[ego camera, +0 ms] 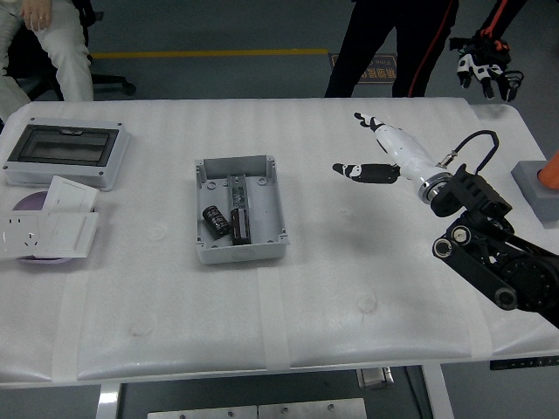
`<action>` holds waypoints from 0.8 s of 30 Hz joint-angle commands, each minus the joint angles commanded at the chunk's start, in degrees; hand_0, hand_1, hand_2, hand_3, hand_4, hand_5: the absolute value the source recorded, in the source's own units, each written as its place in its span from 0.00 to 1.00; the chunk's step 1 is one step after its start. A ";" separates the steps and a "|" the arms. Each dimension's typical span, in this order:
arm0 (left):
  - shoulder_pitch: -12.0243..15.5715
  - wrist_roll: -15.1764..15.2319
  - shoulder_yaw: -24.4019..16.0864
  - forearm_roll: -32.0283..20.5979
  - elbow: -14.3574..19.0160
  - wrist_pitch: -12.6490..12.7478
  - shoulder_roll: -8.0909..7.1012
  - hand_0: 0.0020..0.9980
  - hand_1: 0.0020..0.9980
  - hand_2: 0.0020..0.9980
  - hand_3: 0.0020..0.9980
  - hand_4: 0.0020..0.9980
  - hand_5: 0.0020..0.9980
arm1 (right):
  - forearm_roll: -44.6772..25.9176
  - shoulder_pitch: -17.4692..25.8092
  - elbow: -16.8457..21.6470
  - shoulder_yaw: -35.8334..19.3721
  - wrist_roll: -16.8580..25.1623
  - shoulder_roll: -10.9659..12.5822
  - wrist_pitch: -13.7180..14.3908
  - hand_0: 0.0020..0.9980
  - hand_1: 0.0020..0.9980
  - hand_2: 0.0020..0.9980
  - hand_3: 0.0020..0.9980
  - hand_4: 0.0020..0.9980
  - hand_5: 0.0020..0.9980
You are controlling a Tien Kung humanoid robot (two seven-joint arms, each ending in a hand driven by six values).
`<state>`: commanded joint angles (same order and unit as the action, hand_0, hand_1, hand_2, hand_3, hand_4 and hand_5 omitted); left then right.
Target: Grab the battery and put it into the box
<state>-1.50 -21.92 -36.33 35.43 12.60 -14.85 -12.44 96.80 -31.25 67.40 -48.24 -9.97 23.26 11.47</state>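
The small black cylindrical battery [215, 219] lies inside the open grey box [271, 205] at the table's middle, left of a dark component [239, 209] fixed in the box. My right hand [367, 148] is open and empty, its white palm raised above the table well to the right of the box, fingers spread. My left arm does not show.
A grey enclosure with a dark window [65, 153] stands at the far left, with white socket plates [48, 231] in front of it. A grey block [537, 188] sits at the right edge. One person stands and another sits beyond the far edge; one wears a black-and-white glove [485, 70].
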 joint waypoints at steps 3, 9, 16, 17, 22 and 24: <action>0.10 -0.29 0.04 -0.13 -0.01 0.04 0.09 0.37 0.59 0.45 0.37 0.58 0.40 | 0.23 1.87 -0.39 -3.17 0.04 0.81 -0.15 1.00 0.92 0.91 1.00 0.93 0.53; 0.34 -0.76 -0.05 -0.26 0.01 0.14 0.21 0.37 0.59 0.45 0.37 0.59 0.40 | 0.73 5.42 0.25 -7.87 0.00 2.25 -0.64 1.00 0.91 0.90 0.99 0.93 0.53; -0.09 -1.06 0.05 -0.52 0.13 0.35 0.14 0.37 0.59 0.45 0.38 0.59 0.40 | 0.68 6.37 0.55 -9.79 0.15 3.17 -0.86 1.00 0.91 0.91 0.99 0.93 0.54; -0.04 -1.22 -0.14 -0.20 0.16 0.34 0.06 0.37 0.59 0.45 0.38 0.59 0.40 | 0.79 6.53 0.68 -10.09 0.14 3.16 -0.89 1.00 0.91 0.91 0.99 0.93 0.54; 0.75 -2.28 -1.11 1.72 0.31 0.92 -0.68 0.37 0.59 0.45 0.38 0.59 0.40 | 2.27 8.18 2.78 -12.60 -0.31 3.54 -1.03 1.00 0.91 0.91 0.99 0.92 0.54; 0.87 -2.61 -1.10 2.04 0.36 1.13 -0.92 0.37 0.59 0.46 0.38 0.59 0.41 | 2.81 8.92 3.90 -13.79 -0.50 4.00 -1.12 1.00 0.91 0.91 0.99 0.92 0.53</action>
<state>-0.62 -24.54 -37.42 37.47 12.96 -13.72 -13.36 99.60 -22.33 71.30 -62.03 -10.47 27.27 10.35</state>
